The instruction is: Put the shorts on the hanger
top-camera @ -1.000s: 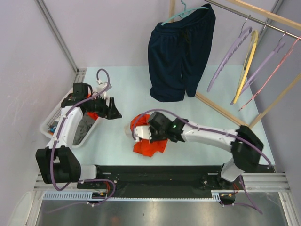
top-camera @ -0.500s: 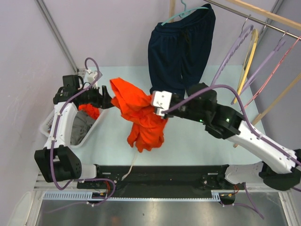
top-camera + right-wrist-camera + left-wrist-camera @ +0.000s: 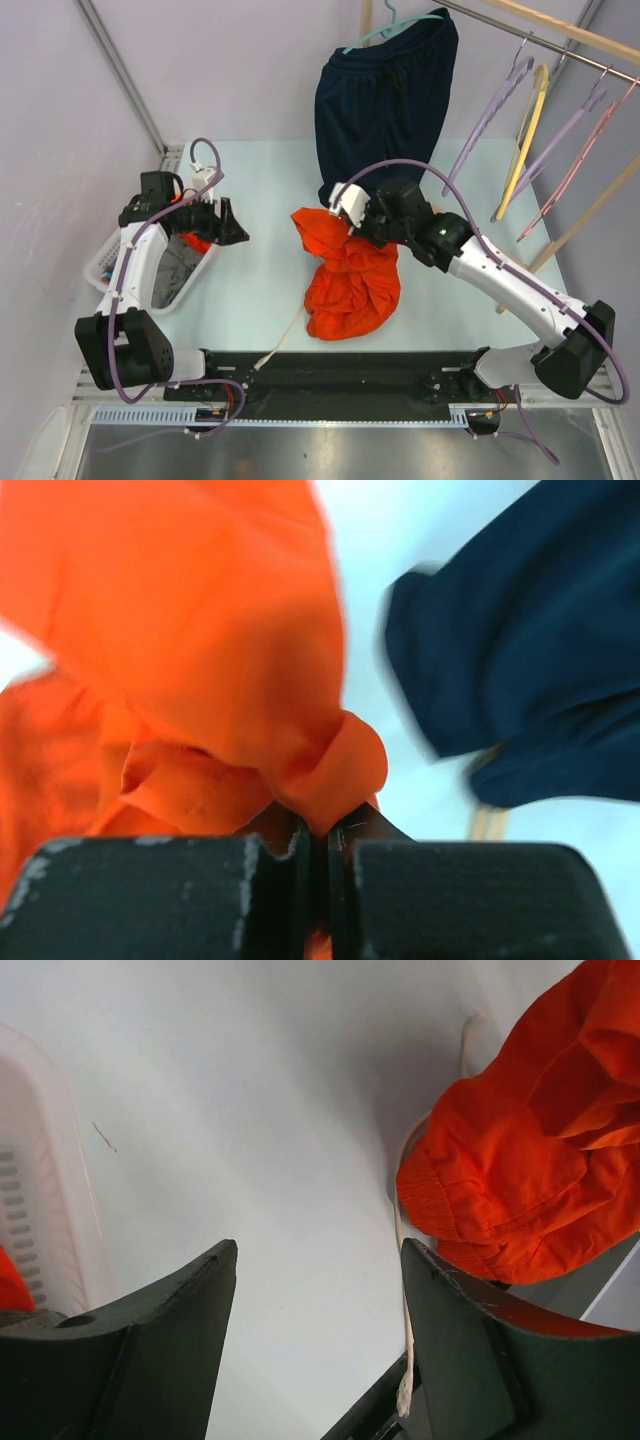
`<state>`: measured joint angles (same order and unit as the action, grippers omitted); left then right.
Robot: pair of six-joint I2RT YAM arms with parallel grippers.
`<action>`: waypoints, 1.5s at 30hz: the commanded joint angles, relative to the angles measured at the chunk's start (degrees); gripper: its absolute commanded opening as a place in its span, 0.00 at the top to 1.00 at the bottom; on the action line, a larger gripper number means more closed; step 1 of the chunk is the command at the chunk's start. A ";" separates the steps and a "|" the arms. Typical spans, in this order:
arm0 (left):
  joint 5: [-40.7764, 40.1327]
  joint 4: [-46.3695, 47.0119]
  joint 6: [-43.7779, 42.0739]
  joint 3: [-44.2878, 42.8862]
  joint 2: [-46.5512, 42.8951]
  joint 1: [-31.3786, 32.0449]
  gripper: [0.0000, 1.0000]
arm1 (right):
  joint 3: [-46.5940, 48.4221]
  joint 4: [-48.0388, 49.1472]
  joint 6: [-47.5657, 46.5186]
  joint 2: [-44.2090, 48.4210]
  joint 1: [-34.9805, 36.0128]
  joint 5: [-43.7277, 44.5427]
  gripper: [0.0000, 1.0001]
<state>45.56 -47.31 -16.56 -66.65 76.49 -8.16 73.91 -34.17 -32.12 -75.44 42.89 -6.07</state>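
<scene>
The orange shorts (image 3: 348,280) hang bunched from my right gripper (image 3: 357,226), which is shut on a fold of their fabric (image 3: 200,630). Their lower part rests on the table, and the white drawstring (image 3: 281,345) trails toward the front edge. My left gripper (image 3: 236,226) is open and empty, left of the shorts and apart from them. In its wrist view the shorts (image 3: 530,1160) lie beyond the right finger. The lavender hanger (image 3: 484,127) hangs on the rail at the back right, empty.
Navy shorts (image 3: 385,110) hang on a teal hanger at the back, just behind my right gripper. Another lavender hanger (image 3: 560,138), a yellow hanger (image 3: 527,135) and a pink hanger (image 3: 585,145) hang on the rail. A white basket (image 3: 108,258) of clothes stands at the left.
My right gripper lifted the shorts off the table, then carried them right and lower. My left gripper, close to the shorts' edge half a second ago, is now apart from them.
</scene>
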 commanded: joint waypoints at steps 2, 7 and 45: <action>1.20 0.38 0.47 0.47 -0.46 -0.27 0.30 | 1.85 24.30 2.42 -5.58 1.05 17.20 1.00; -0.11 0.81 1.87 1.00 -1.43 -0.36 0.30 | 1.85 11.47 -0.40 -11.48 -1.67 18.90 0.44; 2.86 -2.17 3.11 3.11 -6.88 -2.29 0.24 | -6.50 1.03 -31.07 -20.22 35.41 22.15 0.80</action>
<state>45.47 -49.47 -12.51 -63.64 71.31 -9.56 66.98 -36.69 -61.19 -100.84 77.56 9.28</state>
